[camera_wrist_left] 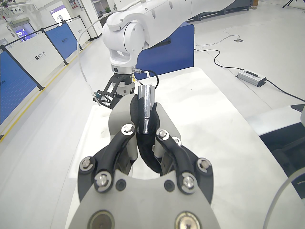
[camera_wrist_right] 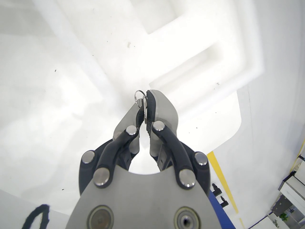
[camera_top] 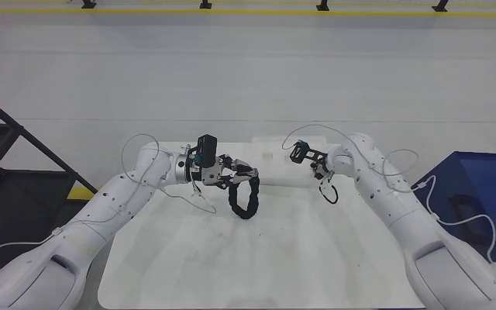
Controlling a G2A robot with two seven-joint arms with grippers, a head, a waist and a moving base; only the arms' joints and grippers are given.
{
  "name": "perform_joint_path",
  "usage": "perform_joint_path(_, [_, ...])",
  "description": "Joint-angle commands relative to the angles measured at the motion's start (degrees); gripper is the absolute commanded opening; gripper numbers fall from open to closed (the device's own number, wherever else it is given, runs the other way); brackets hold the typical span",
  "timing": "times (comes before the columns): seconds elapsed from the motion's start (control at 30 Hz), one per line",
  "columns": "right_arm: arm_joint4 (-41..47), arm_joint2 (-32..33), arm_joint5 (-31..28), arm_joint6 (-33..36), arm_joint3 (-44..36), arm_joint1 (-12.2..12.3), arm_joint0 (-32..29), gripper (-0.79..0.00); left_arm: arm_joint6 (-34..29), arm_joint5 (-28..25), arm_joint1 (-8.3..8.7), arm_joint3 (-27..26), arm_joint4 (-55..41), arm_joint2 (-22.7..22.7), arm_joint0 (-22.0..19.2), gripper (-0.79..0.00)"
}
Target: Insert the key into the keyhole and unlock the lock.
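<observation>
My left gripper (camera_top: 242, 173) is shut on the lock, a black sleeved cable loop (camera_top: 245, 198) with a chrome cylinder (camera_wrist_left: 145, 107). In the left wrist view the cylinder stands up between the pads, its open end facing the other arm. The loop hangs down to the white table (camera_top: 256, 263) in the top view. My right gripper (camera_wrist_right: 143, 107) is shut on a small silver key (camera_wrist_right: 142, 107) with a wire ring (camera_wrist_right: 139, 95), held above the table. In the top view the right gripper (camera_top: 304, 155) is a short way from the lock, apart from it.
A white foam tray (camera_wrist_right: 190, 55) with moulded recesses lies at the table's far edge under the right gripper. A blue bin (camera_top: 465, 190) stands beside the table at the right. A dark frame (camera_top: 35, 147) stands at the left.
</observation>
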Motion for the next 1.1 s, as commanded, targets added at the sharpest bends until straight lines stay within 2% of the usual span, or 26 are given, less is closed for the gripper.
perform_joint_path(0.0, [1.8, 1.6, 0.5, -0.2, -1.0, 0.5, -0.7, -0.785, 0.0, 0.0, 0.00, 0.0, 0.0, 0.0, 0.0, -0.785])
perform_joint_path(0.47, [11.0, 15.7, 4.3, -4.0, -11.0, 5.8, -11.9, -0.785, 0.0, 0.0, 0.00, 0.0, 0.0, 0.0, 0.0, -0.785])
perform_joint_path(0.83, [9.8, 17.8, 5.5, -2.6, -20.5, 7.2, -16.4, -0.785, 0.0, 0.0, 0.00, 0.0, 0.0, 0.0, 0.0, -0.785])
perform_joint_path(1.07, [14.7, 20.5, 4.2, -2.9, -29.7, 8.1, -21.2, -0.785, 0.0, 0.0, 0.00, 0.0, 0.0, 0.0, 0.0, -0.785])
